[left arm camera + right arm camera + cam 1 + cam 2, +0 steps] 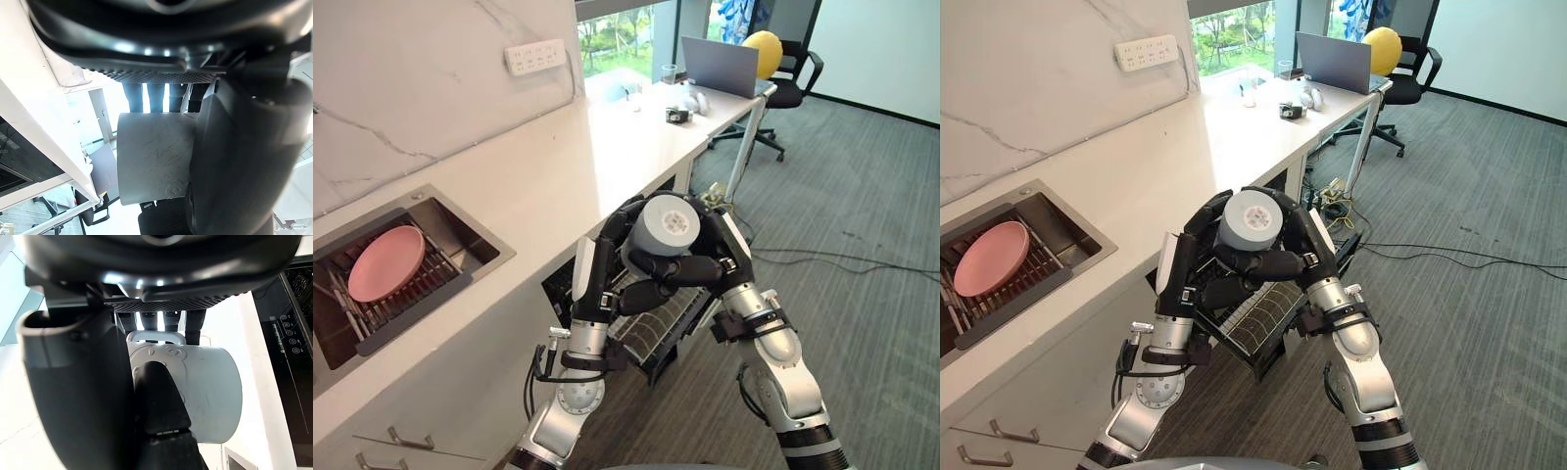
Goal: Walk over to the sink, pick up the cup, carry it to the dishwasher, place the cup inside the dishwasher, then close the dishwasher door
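White table (558, 166) on the left; left robot hand (605, 266) and right robot hand (713, 255) both clasp the grey cup (666, 227) above, seemingly, the open dishwasher rack (656, 333). Next: lower it in.

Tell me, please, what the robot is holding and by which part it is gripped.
The grey cup, clasped round its side wall between both hands: the left hand and the right hand each curl fingers round it.
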Controlling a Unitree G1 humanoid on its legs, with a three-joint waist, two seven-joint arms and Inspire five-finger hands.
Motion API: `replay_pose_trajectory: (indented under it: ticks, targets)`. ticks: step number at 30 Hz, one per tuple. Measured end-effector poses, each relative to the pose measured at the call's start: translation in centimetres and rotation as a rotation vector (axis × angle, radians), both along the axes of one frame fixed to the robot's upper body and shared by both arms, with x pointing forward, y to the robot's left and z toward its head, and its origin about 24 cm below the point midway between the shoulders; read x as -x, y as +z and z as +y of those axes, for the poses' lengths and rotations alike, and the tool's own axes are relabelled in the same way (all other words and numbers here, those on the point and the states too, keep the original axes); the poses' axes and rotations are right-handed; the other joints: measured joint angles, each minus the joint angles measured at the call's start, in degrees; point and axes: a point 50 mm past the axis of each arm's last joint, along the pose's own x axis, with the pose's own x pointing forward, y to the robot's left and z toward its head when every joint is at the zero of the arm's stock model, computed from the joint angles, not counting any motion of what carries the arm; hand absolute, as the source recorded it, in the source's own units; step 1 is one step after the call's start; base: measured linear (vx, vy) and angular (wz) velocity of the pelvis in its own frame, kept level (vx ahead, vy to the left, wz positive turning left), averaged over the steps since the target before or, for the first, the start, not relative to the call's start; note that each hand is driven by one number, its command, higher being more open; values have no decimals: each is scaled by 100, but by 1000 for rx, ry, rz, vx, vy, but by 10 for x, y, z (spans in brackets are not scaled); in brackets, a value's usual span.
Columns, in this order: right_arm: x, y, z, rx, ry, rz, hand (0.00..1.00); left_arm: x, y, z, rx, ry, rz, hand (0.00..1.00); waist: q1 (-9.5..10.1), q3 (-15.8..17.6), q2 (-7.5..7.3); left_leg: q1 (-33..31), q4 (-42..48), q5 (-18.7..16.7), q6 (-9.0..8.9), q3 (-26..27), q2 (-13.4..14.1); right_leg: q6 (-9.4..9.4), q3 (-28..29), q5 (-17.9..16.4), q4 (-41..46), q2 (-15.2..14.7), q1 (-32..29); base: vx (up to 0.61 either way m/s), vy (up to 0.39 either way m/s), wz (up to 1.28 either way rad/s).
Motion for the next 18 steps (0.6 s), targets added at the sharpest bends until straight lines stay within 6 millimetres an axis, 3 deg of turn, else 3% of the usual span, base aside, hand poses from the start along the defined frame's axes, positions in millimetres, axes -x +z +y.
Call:
replay_pose_trajectory:
  ticks: [6,7,18]
  targets:
    - [1,3,2,-5,-3,-22,0,0,4,1,12,2,-13,0,15,-17,21,-17,-33,43,-9,-50,0,18,-3,-14,-1,-2,1,-1,-3,5]
    - [1,5,2,-5,-4,-28,0,0,5,1,14,2,-17,100,13,-17,21,-20,-33,44,-9,-52,0,19,-4,-14,-2,-3,1,0,0,0]
    - [-1,4,5,-111,-88,-9,0,0,14,5,138,-10,-14,100,4,-30,10,-66,-62,98,-3,-174,1,19,-137,-14,-4,-14,34,-9,-5,5]
